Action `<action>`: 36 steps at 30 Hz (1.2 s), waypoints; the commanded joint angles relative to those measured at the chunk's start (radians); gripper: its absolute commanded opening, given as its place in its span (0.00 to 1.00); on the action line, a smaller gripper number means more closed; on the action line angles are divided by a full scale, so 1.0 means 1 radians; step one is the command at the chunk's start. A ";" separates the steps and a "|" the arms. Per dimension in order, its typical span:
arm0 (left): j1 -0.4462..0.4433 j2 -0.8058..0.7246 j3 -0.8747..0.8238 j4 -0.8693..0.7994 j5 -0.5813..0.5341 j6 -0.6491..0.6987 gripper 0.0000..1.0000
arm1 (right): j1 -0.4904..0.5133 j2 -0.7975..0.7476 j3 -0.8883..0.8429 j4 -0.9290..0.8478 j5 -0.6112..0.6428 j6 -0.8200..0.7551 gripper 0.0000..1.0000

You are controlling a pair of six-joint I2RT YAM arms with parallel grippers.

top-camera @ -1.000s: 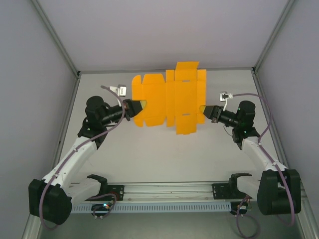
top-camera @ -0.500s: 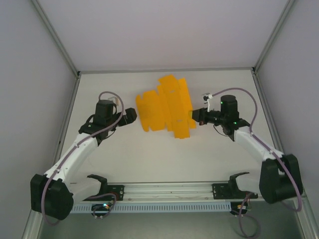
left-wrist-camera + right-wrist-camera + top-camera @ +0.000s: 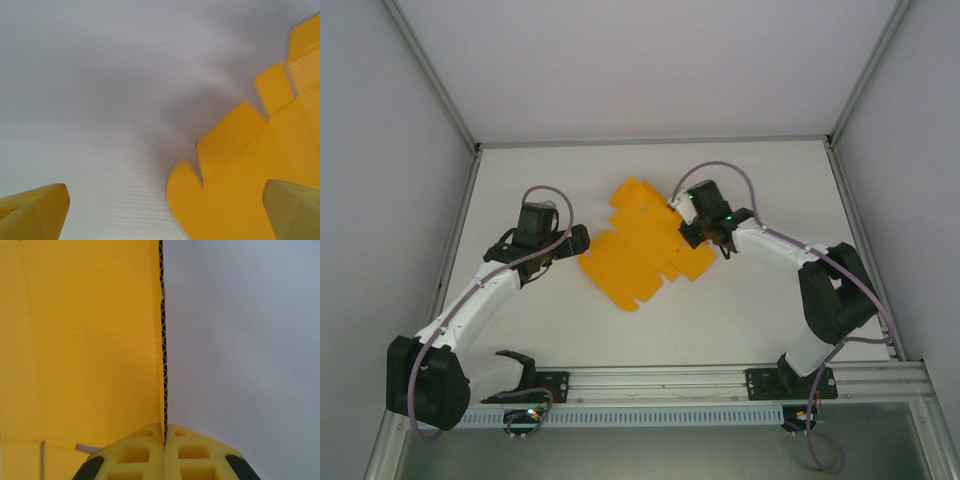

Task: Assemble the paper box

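**Top view.** The paper box (image 3: 642, 248) is lying as an unfolded die-cut sheet, skewed across the middle of the table (image 3: 750, 300). You are pinching it with the right gripper (image 3: 692, 232) at the sheet's 2 o'clock edge. The left gripper (image 3: 578, 240) is hovering at the 9 o'clock edge, just beside the card. Whether the right-hand flaps are lifting off the table cannot be told from here.

**Right wrist view.** The right gripper (image 3: 165, 437) is clenched on the paper box (image 3: 90, 340). The corrugated edge is running straight into the seam between the two closed fingers.

**Left wrist view.** The left gripper (image 3: 165, 215) is standing released, with its fingers (image 3: 35, 212) spread wide and nothing grasped. A rounded flap corner of the paper box (image 3: 240, 195) is lying ahead, toward 3 o'clock of the gap.

**Step in hand (judged).** You are probably squaring the sheet up for a first fold, so the task is at an early stage.

- Since one pinch point is letting thin card pivot, drag slowly and keep the sheet low.
- Bring the open left gripper over the near flap from 9 o'clock.
- Centre the flap between the fingers before closing, because it is sitting off to one side.
- Grip beside a crease rather than across it, so the panel is bending where it is scored.
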 commanded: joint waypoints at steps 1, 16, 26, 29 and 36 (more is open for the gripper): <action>0.014 -0.005 0.041 0.036 0.035 0.020 1.00 | 0.073 0.062 0.018 0.081 0.321 -0.330 0.00; 0.055 0.152 0.191 0.218 0.458 -0.041 1.00 | 0.227 0.104 -0.292 1.032 0.400 -0.808 0.00; 0.032 0.307 0.306 0.234 0.616 -0.068 1.00 | 0.244 0.005 -0.320 0.932 0.326 -0.723 0.00; 0.017 0.325 0.327 0.215 0.626 -0.047 0.98 | 0.248 -0.016 -0.326 0.919 0.336 -0.705 0.00; -0.014 0.367 0.348 0.159 0.609 -0.027 0.82 | 0.248 -0.034 -0.336 0.911 0.351 -0.657 0.00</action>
